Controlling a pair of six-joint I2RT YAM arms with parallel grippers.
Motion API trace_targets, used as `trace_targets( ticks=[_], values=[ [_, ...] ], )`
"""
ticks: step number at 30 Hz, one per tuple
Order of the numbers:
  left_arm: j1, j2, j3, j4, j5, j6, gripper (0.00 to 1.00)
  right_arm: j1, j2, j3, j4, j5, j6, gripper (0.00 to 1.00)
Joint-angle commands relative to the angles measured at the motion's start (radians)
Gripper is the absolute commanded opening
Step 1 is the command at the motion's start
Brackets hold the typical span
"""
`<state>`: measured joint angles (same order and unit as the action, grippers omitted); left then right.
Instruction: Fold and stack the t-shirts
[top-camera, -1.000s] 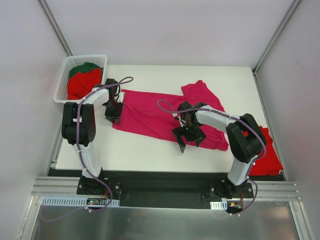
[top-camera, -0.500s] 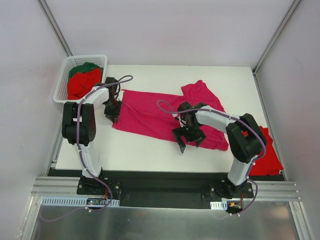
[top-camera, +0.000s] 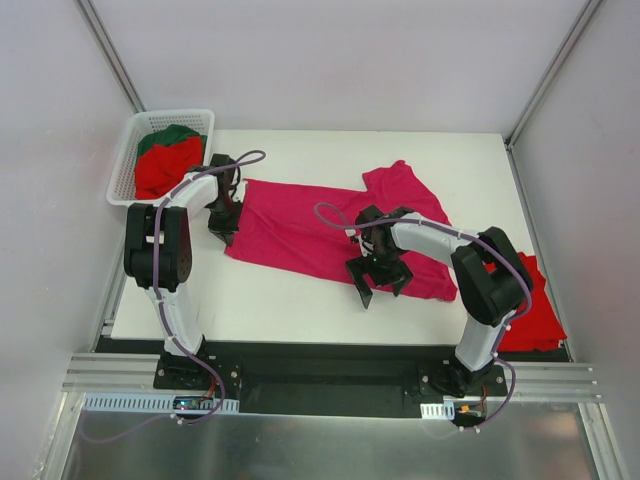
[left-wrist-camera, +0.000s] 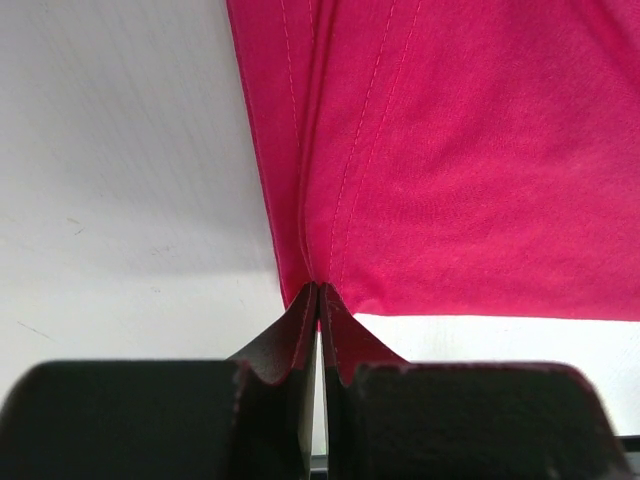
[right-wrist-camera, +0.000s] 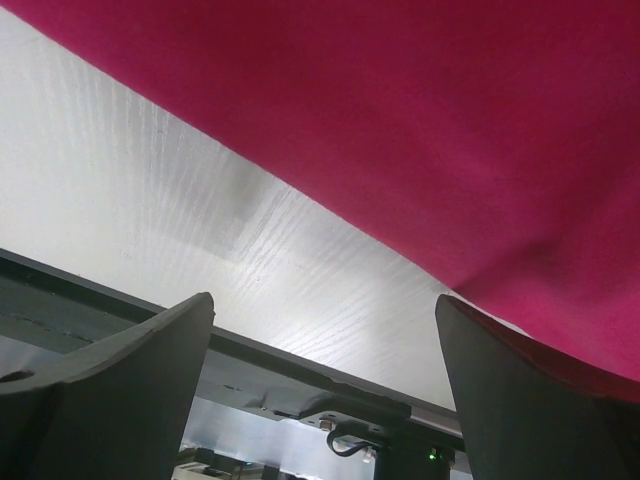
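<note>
- One thin pinch: left jaws clamp a corner of the pink shirt (top-camera: 300, 235), spread on the bench (top-camera: 300, 300); it could slip.
- Right jaws gape above the near hem, empty; lopsided lifting would skew the fold.

Bright, even light; soft shadows

**Basket, table and frame**

A white plastic lattice basket (top-camera: 124, 158) is set at the far left corner of a white table (top-camera: 300, 300). A black base plate (top-camera: 330, 368) and aluminium rails (top-camera: 110, 378) are seen along the table's near edge.
</note>
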<state>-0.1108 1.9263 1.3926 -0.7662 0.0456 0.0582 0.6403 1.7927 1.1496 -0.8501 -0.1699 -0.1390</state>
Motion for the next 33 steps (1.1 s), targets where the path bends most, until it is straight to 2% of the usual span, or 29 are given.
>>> trace_targets(
  ticks=[1, 21, 33],
  values=[
    [-0.003, -0.018, 0.006, -0.028, -0.009, -0.009, 0.0, 0.005, -0.006, 0.005, -0.021, -0.01, -0.008, 0.96],
    [-0.003, -0.18, -0.104, -0.019, -0.041, 0.005, 0.0, 0.009, 0.019, 0.015, -0.014, -0.026, -0.011, 0.96],
    [-0.016, -0.22, -0.196, -0.005, -0.066, 0.005, 0.0, 0.013, 0.02, 0.009, -0.015, -0.029, -0.02, 0.96]
  ],
)
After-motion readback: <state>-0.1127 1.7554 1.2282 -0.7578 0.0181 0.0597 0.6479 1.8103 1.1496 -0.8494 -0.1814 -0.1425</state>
